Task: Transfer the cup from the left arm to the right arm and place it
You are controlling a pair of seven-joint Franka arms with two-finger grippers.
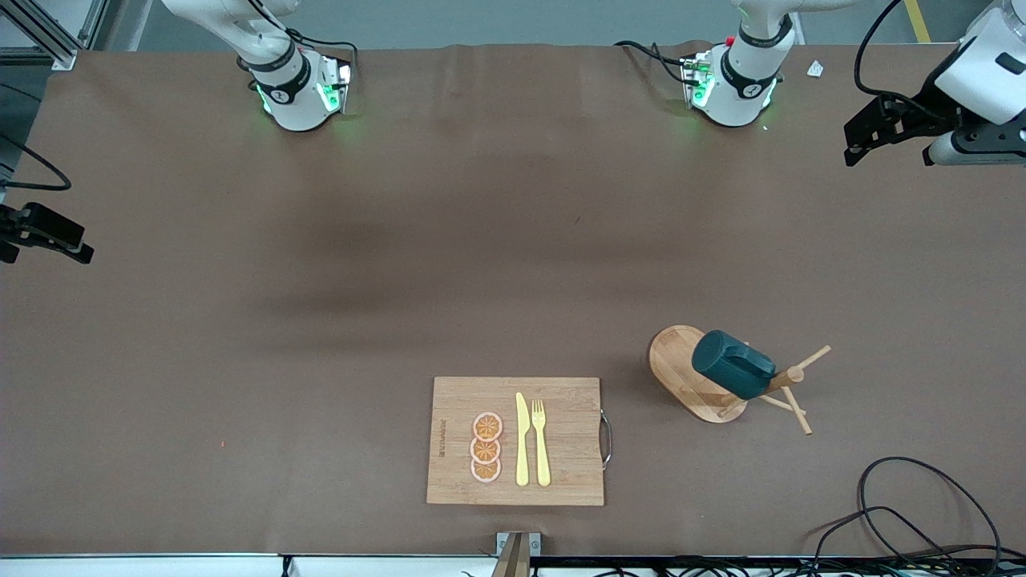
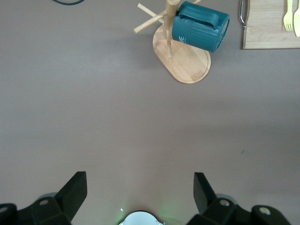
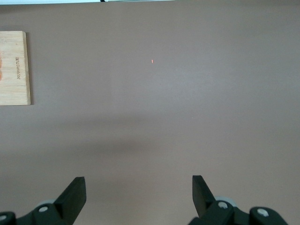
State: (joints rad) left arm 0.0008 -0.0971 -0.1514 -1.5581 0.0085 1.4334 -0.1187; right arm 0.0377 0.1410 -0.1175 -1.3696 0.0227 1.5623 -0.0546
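The dark teal cup [image 1: 733,365] hangs tilted on a peg of a wooden rack [image 1: 688,377], toward the left arm's end of the table. It also shows in the left wrist view [image 2: 199,26], with the rack's oval base [image 2: 187,65] under it. My left gripper [image 1: 862,144] is open and empty, up in the air over the table's left-arm end, well away from the cup; its jaws [image 2: 140,176] stand wide apart. My right gripper [image 1: 56,236] is open and empty over the right arm's end of the table, with its jaws [image 3: 138,179] wide over bare table.
A wooden cutting board [image 1: 561,449] lies near the front camera, beside the rack. On it are three orange slices [image 1: 486,447], a yellow knife [image 1: 522,441] and a yellow fork [image 1: 540,441]. Black cables [image 1: 906,513] lie at the table's edge, nearer the front camera than the rack.
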